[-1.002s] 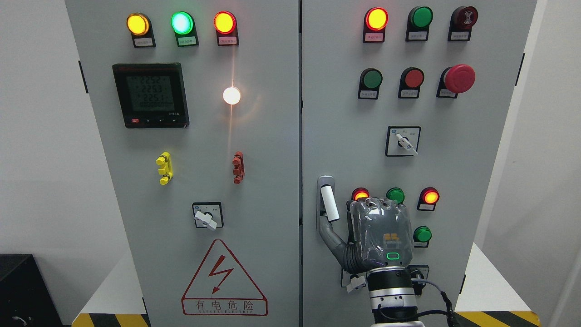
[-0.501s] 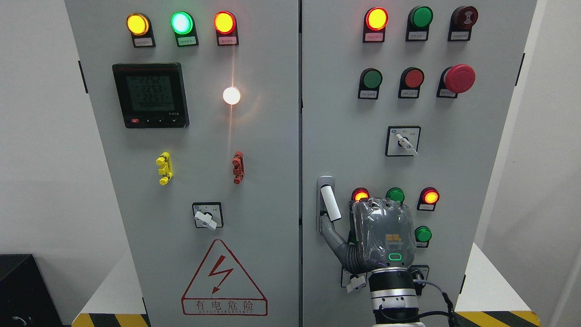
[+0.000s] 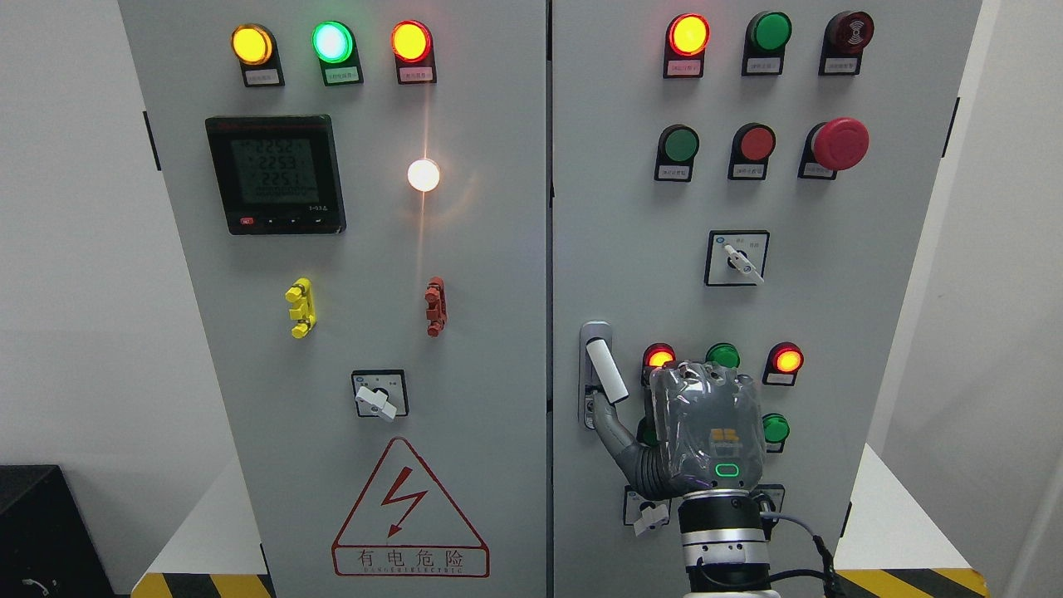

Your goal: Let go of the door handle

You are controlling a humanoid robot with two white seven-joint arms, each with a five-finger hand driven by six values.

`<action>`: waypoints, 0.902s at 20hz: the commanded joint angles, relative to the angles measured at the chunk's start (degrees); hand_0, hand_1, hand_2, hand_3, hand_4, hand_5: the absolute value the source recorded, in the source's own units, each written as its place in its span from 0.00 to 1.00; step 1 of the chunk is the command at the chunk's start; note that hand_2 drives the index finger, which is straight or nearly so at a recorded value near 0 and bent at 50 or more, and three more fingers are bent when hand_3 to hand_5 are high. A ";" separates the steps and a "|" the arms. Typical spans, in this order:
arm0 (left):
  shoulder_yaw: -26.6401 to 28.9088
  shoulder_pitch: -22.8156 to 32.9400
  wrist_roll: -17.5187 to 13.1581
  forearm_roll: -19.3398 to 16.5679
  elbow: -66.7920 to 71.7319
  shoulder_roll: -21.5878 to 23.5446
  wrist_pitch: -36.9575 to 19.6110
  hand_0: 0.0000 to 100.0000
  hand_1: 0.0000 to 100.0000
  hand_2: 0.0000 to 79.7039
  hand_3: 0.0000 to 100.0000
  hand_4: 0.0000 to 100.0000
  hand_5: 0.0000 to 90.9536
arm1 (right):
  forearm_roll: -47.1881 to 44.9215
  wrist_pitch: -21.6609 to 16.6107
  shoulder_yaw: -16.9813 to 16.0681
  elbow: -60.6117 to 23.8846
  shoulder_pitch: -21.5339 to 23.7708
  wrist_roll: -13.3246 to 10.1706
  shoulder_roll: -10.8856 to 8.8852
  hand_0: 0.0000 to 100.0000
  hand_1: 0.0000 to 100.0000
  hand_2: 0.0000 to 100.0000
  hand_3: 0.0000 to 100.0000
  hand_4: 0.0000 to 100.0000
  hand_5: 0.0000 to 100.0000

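Although the arm comes up from the bottom edge right of the middle, my view of the right hand [image 3: 706,432] is mostly its grey back, raised in front of the lower part of the right cabinet door [image 3: 631,249]. Its thumb [image 3: 610,428] stretches out toward ten o'clock, the tip just below the door handle [image 3: 604,372]; I cannot tell whether it touches the handle. The other fingers are turned toward the door and hidden behind the hand, so I cannot tell how far they are curled, and I see nothing gripped in them.

The door handle is a white lever tilted slightly off vertical on a grey plate, near the door's left edge, at about ten o'clock from the hand. At eleven o'clock from the hand a red lamp [image 3: 659,357] glows, and another red lamp [image 3: 786,360] sits at about one o'clock. A selector switch [image 3: 737,258] is higher on the same door.
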 commanded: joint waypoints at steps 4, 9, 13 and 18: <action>0.00 -1.49 0.01 -0.02 1.67 0.00 0.01 0.12 0.56 0.00 0.00 0.00 0.00 | 0.03 -0.11 -0.87 -0.07 0.02 0.07 0.00 0.44 0.37 0.95 1.00 1.00 1.00; 0.00 -1.49 0.01 0.07 1.67 0.00 0.01 0.12 0.56 0.00 0.00 0.00 0.00 | 0.03 -0.11 -0.87 -0.07 -0.06 0.07 0.00 0.44 0.37 0.95 1.00 1.00 1.00; 0.00 -1.49 0.01 -0.02 1.67 0.00 0.01 0.12 0.56 0.00 0.00 0.00 0.00 | 0.03 -0.11 -0.87 -0.15 -0.06 0.07 0.00 0.43 0.38 0.95 1.00 1.00 1.00; 0.00 -1.49 0.01 0.07 1.67 0.00 0.01 0.12 0.56 0.00 0.00 0.00 0.00 | 0.03 -0.11 -1.22 -0.24 -0.06 -0.37 0.00 0.43 0.38 0.95 1.00 1.00 1.00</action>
